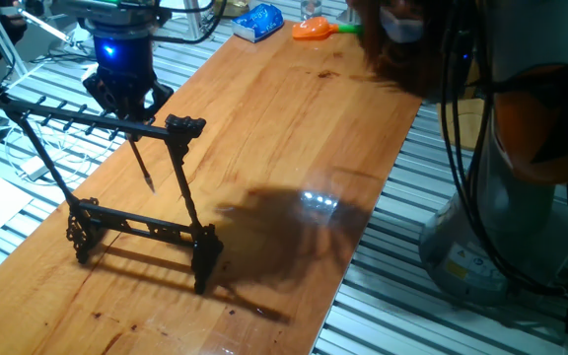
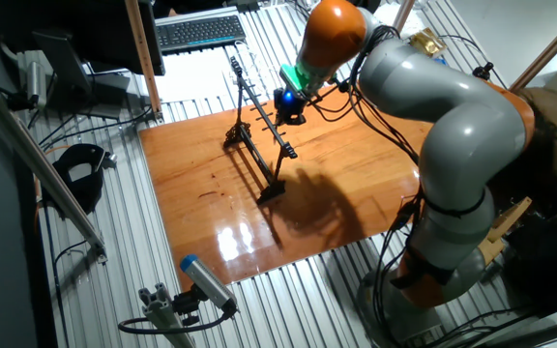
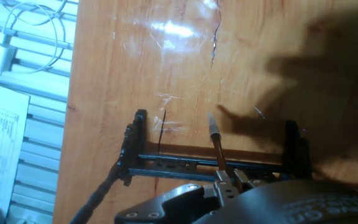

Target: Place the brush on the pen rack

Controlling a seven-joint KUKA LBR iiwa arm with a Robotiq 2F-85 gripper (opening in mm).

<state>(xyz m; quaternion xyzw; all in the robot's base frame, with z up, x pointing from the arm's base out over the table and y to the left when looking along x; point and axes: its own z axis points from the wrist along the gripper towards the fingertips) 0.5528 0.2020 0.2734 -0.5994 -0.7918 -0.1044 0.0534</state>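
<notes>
Presently the fingers [image 3: 227, 180] are seen clenched on the upper end of the brush [image 1: 141, 163], which hangs tip-down from the gripper [image 1: 126, 99] just beside the top bar of the pen rack [image 1: 97, 222] — whether it touches a peg cannot be told. The brush is judged light, stiff and very slender, its smooth shaft liable to pivot or slip between the fingers; a hold near the top end, as now, is judged suitable, leaving the soft pale tip untouched. The rack stands upright on the wooden surface [image 1: 294, 118] — it looks slim enough to be tipped by a nudge.
</notes>
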